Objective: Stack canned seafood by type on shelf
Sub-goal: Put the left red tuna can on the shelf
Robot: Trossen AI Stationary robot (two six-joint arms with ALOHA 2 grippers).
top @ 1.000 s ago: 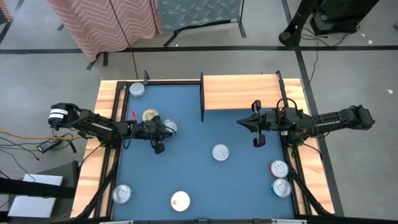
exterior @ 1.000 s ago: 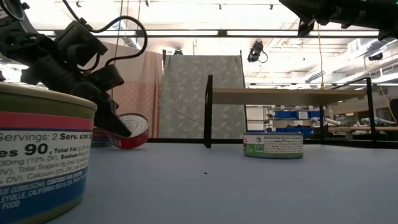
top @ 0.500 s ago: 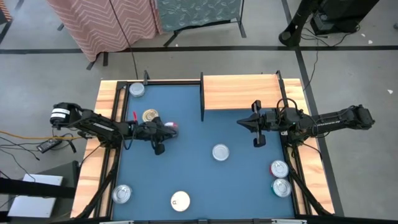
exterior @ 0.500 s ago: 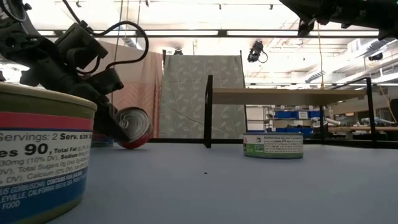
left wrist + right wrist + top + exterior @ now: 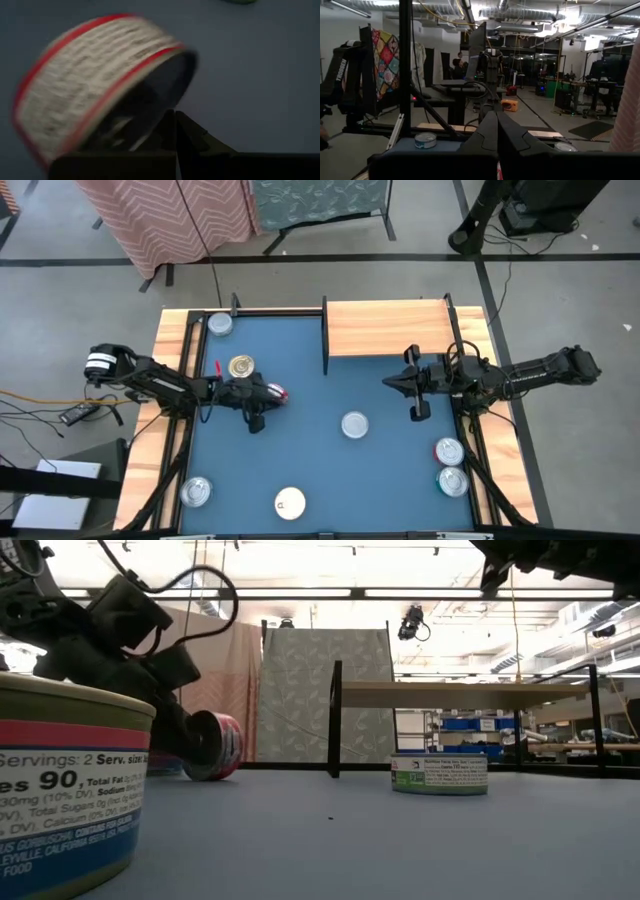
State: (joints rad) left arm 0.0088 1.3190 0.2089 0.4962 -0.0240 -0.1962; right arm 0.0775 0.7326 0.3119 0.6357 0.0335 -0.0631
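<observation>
A red-labelled tin [image 5: 278, 392] stands on its rim on the blue table, left of centre, and also shows in the low view [image 5: 214, 745]. My left gripper [image 5: 266, 394] is shut, its tips against that tin. My right gripper [image 5: 386, 383] is shut on nothing and hangs in the air just off the near edge of the shelf [image 5: 385, 328], a light-wood plank on dark uprights. Other tins lie flat on the table: a gold one [image 5: 241, 366], a silver one [image 5: 354, 424] and a white one [image 5: 290, 502]. My left gripper's shut fingertips [image 5: 176, 120] rest against the tin's flat round face [image 5: 150, 100], low down near the table. They come from the table's left, slanting downward. The tin stands nearly upright on its rim [image 5: 210, 776], its label side up.
A silver tin [image 5: 220, 324] sits at the far left corner, another [image 5: 197, 492] at the near left, two more [image 5: 451, 465] by the right rail. One large-looking tin [image 5: 70, 790] stands close to the low camera. Wooden rails border the table.
The red-labelled tin has been tipped up by my left gripper: a second ago it lay tilted with its silver lid showing from above, now it stands on its rim with only its red side showing. The gripper has turned slightly while staying in place.
</observation>
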